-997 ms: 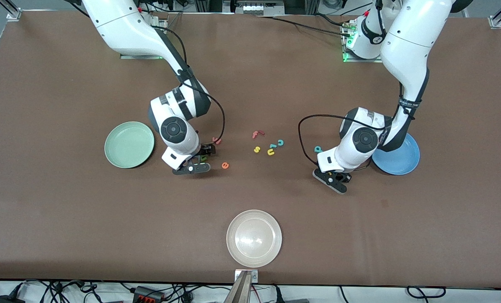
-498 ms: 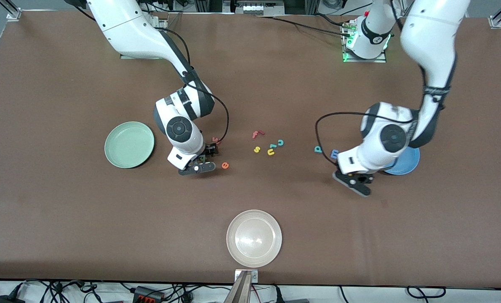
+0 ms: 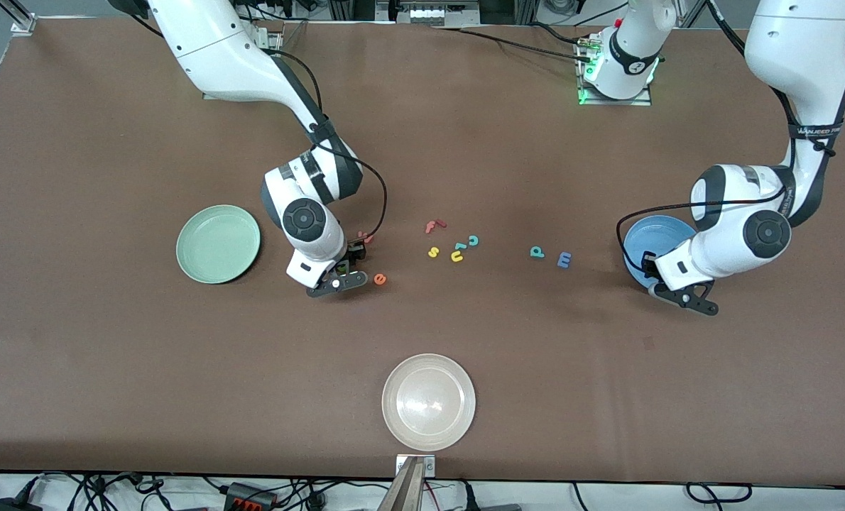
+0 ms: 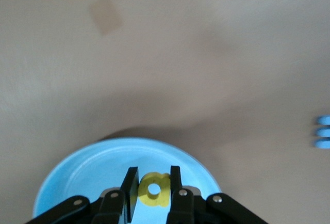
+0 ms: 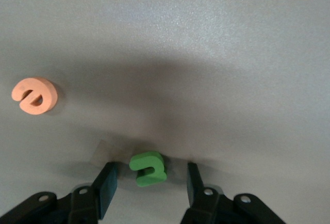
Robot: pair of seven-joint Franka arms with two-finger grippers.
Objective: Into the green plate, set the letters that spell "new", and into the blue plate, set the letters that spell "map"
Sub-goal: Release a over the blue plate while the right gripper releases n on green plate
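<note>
a [image 4: 153,189] over blue plate [image 4: 82,172], n [image 5: 148,168] on table beside e [image 5: 34,95], m [image 3: 564,260] beside p [image 3: 537,251]

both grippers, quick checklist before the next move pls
1. Left gripper shut on the yellow a: ok.
2. Yellow a over the blue plate: ok.
3. Right gripper jaws either side of the green n: ok.
4. Right jaws gripping the n: not ok, gaps show on both sides.
5. Green plate free to receive: ok.
6. Orange e, blue m waiting on the table: ok.
</note>
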